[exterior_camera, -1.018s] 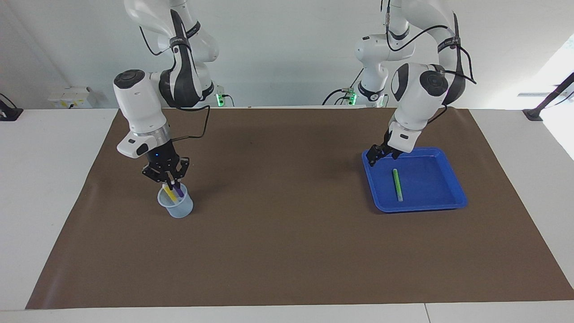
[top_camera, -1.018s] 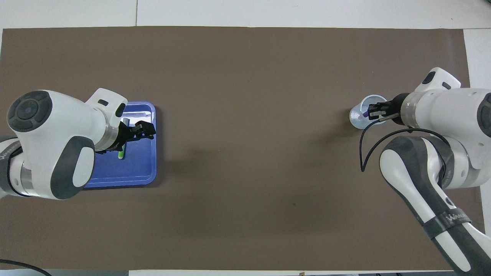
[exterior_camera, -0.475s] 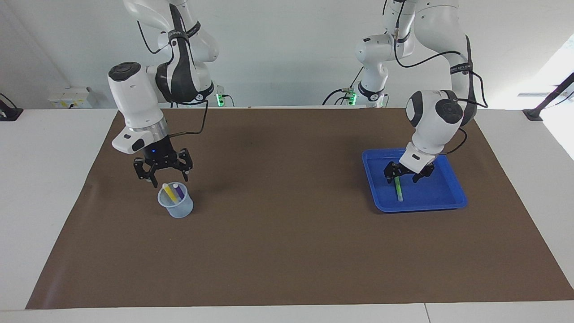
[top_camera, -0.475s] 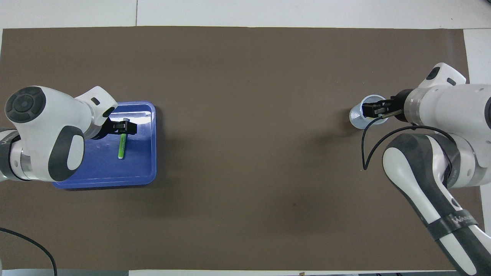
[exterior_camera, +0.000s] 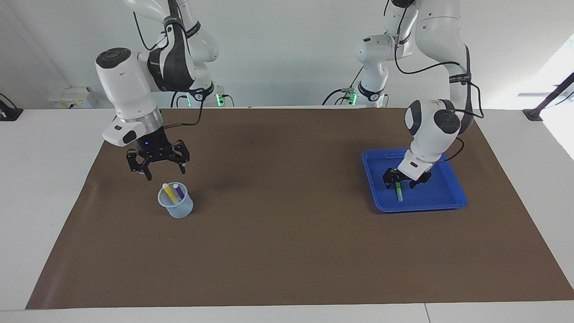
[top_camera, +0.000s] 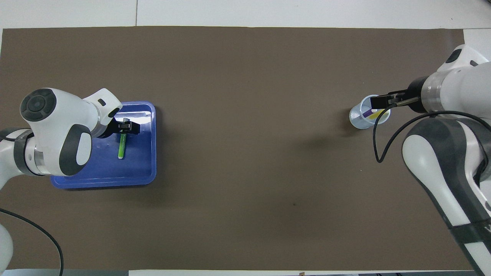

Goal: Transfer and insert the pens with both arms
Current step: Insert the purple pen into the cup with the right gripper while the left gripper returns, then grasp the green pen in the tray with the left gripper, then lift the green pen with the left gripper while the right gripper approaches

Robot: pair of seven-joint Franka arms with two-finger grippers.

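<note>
Facing view
Surface (exterior_camera: 287,251): white, covered by a brown mat (exterior_camera: 287,224).
Cup (exterior_camera: 176,204): clear plastic, upright on the mat toward the right arm's end.
Yellow pen (exterior_camera: 169,192): stands tilted in the cup, pale cap up.
Purple pen (exterior_camera: 178,190): in the same cup, just beside the yellow pen, pale cap up.
Right gripper (exterior_camera: 158,169): hangs in the air above the cup, clear of both pens; fingers spread wide, holding nothing.
Tray (exterior_camera: 453,197): blue, shallow, on the mat toward the left arm's end.
Green pen (exterior_camera: 398,193): lies flat on the tray floor.
Left gripper (exterior_camera: 405,180): down in the tray, fingers straddling the pen's end that is farther from the robots; cannot tell whether they press on it yet.

Overhead view
Tray (top_camera: 145,174): blue, partly covered by the left arm.
Green pen (top_camera: 121,147): lengthwise toward the robots, nearer end free, farther end under the fingers.
Left gripper (top_camera: 125,127): over the pen's farther end; grip not readable from here.
Cup (top_camera: 358,119): yellow pen (top_camera: 380,113) and purple pen (top_camera: 367,112) show inside.
Right gripper (top_camera: 383,100): over the cup's rim, seen edge-on; spread not readable from this angle.
</note>
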